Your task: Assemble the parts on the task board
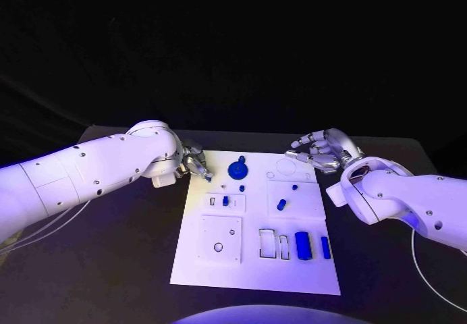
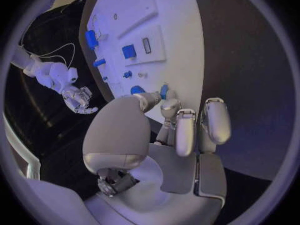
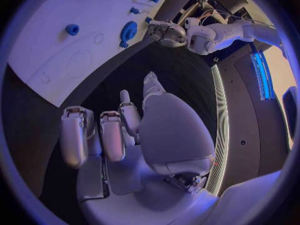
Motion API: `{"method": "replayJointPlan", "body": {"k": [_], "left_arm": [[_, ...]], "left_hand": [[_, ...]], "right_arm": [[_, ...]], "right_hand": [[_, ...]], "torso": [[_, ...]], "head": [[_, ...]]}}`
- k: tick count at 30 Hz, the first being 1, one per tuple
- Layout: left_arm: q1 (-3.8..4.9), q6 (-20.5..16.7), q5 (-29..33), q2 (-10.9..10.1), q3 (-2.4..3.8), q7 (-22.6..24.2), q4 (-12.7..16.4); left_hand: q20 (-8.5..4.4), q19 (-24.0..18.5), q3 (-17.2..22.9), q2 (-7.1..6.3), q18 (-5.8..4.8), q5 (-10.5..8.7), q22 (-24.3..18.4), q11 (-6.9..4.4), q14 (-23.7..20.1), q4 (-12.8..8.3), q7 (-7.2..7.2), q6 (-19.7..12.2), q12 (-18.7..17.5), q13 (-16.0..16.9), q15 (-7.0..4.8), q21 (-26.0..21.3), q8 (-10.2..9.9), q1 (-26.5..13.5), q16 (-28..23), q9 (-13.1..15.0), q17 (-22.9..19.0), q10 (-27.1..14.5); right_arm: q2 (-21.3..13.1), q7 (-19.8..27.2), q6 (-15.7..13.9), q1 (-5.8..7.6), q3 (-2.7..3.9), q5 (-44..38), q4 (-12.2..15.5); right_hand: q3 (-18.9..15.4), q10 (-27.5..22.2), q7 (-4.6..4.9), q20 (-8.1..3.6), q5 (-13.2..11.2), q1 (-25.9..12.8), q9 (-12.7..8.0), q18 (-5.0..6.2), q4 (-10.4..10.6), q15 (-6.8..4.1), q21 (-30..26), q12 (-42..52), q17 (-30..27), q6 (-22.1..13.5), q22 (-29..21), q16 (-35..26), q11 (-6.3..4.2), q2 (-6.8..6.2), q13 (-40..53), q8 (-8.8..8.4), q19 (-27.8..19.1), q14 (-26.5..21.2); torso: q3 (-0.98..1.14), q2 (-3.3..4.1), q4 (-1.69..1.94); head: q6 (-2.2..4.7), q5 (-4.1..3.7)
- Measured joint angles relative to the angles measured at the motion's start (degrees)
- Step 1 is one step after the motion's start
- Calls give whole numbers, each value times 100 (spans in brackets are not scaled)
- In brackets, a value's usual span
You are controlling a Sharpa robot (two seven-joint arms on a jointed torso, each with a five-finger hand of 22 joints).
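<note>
On the black desk [image 1: 117, 256] in the head view, the white task board [image 1: 255, 270] lies in the middle with blue parts [image 1: 303, 244] on it. At ten o'clock, the left hand [image 1: 194, 163] pinches a small blue part [image 1: 208, 178]. At two o'clock, the right hand [image 1: 326, 150] curls loosely, holding nothing. From the left wrist, fingertips [image 2: 167, 105] touch that part [image 2: 164, 91] at the board's edge. From the right wrist, the fingers [image 3: 75, 135] hang apart over the desk beside the board.

Task board [image 1: 255, 270]: flat matt white plate, smooth. Blue parts [image 1: 303, 244] look like smooth plastic, slight sheen. Both hands, left hand [image 1: 193, 164] and right hand [image 1: 323, 150], shiny silver metal-look. Table [image 1: 127, 270] under them matt black.
</note>
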Motion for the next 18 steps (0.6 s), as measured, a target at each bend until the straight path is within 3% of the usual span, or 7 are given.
{"method": "replayJointPlan", "body": {"k": [5,8,9,10,15,18], "left_arm": [[-10,-31,89,-30,-10,0,3],[-12,-49,146,-58,-13,-2,11],[-13,-57,176,-74,-13,-3,19],[-13,-65,199,-88,-13,-4,29],[-14,-128,374,-190,-13,-5,136],[-14,-182,539,-303,-12,-5,272]], "left_hand": [[-8,-8,283,-40,0,-29,17,1,0,282,49,-89,-21,-55,0,0,223,62,0,12,0,0],[-8,-8,371,-153,0,-8,28,1,0,367,50,-89,-21,-69,0,0,291,-59,0,126,0,0],[-8,-8,694,-177,0,3,28,0,0,75,50,-89,-21,-69,0,0,295,-129,0,147,0,-1],[-8,-8,802,-202,0,3,33,1,0,-34,59,-97,-21,-69,0,0,296,-202,0,147,0,-1],[-8,-8,844,-246,-1,95,79,21,0,3,61,-98,-21,-9,0,0,416,-406,0,194,0,25],[-39,24,858,-269,-1,273,122,-11,0,-11,35,-72,25,61,0,41,485,-570,0,273,0,117]], "right_arm": [[0,-1,1,0,0,0,0],[0,-2,2,0,0,0,0],[0,-2,2,0,0,0,0],[0,-2,2,0,0,0,0],[4,-2,3,0,0,0,-3],[7,-3,4,0,0,0,-4]], "right_hand": [[0,0,0,0,0,0,0,0,0,0,0,0,-1,0,0,0,0,0,0,0,0,0],[0,0,0,0,0,0,0,0,0,0,0,0,-1,0,-1,0,0,0,0,0,0,0],[0,0,0,0,0,0,0,0,0,0,0,0,-1,0,-1,0,0,0,0,0,0,0],[0,0,0,0,0,0,0,0,0,0,0,0,-1,0,-1,0,0,0,0,0,0,0],[0,0,0,0,0,0,-1,0,0,0,0,0,-1,0,-1,0,0,0,0,0,0,0],[0,0,0,0,0,0,-1,0,0,0,0,0,-1,0,-1,0,0,0,0,0,0,0]], "torso": [[1,0,-1],[1,0,-1],[1,0,-1],[1,0,-1],[3,-2,-1],[4,-3,-1]], "head": [[7,5],[7,10],[8,14],[8,15],[7,24],[7,32]]}}
